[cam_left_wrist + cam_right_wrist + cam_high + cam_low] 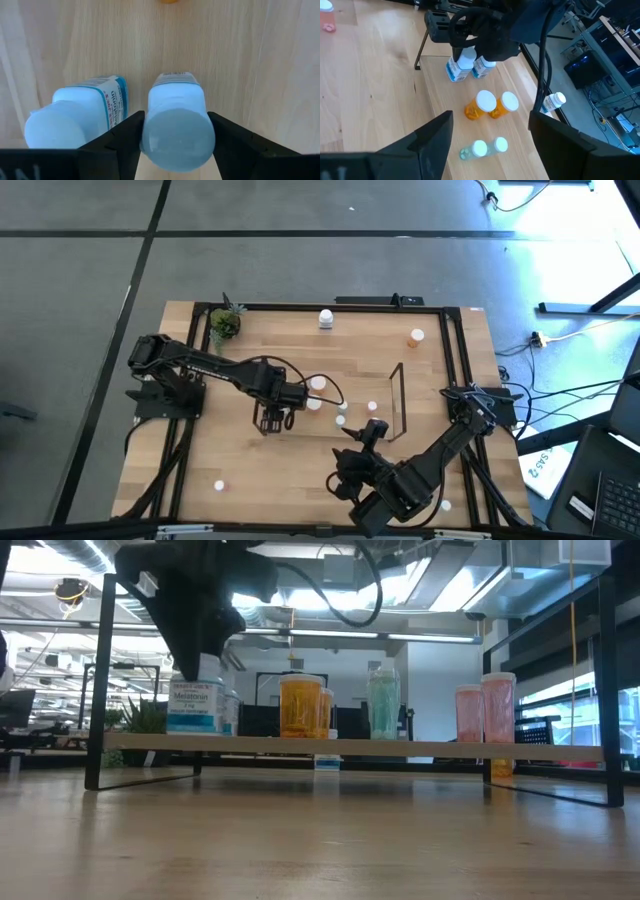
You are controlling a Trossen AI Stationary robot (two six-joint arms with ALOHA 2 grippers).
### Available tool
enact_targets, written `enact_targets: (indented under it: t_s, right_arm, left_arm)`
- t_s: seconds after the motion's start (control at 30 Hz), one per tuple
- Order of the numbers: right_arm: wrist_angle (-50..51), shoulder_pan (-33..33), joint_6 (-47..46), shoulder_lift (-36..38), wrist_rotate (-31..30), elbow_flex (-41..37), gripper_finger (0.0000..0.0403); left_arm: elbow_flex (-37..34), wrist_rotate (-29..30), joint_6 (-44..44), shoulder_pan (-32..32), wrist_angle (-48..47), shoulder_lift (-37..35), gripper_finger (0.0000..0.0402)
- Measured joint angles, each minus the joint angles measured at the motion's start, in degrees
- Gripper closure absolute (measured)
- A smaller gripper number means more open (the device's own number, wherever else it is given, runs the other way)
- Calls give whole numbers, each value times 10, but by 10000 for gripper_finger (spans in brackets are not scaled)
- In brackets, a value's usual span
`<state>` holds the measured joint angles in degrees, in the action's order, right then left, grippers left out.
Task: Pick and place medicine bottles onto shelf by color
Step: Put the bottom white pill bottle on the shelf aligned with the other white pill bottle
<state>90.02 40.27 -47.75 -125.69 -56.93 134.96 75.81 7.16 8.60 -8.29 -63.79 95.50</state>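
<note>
The shelf [400, 748] holds white, orange [302, 706], teal [383, 700] and pink [485, 710] bottles, standing upright in groups from left to right. My left gripper [177, 145] comes down on the shelf's left end, its fingers closed on a white bottle [177, 115]. A second white bottle [75, 117] stands beside it. In the high view this gripper [278, 403] is at mid-table. My right gripper [492, 140] is open and empty, raised near the shelf [375, 428]. My left gripper pinches the white bottle by its cap [177, 142], one finger on each side. The fingers [122, 137] point down from above. The bottle stands upright with its base on the shelf's wood surface [195, 705].
A small green plant [225, 325] stands at the far left corner. A white bottle [325, 318] and an orange one [415, 337] are near the far edge. Small white-capped bottles stand near the front left [220, 485] and front right [445, 505].
</note>
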Motion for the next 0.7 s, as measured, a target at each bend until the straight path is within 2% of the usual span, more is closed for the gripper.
enact_targets:
  t_s: [0.7]
  right_arm:
    - [-6,0,-2,0,0,0,139]
  left_arm:
    - [2,9,2,-8,4,-56,197]
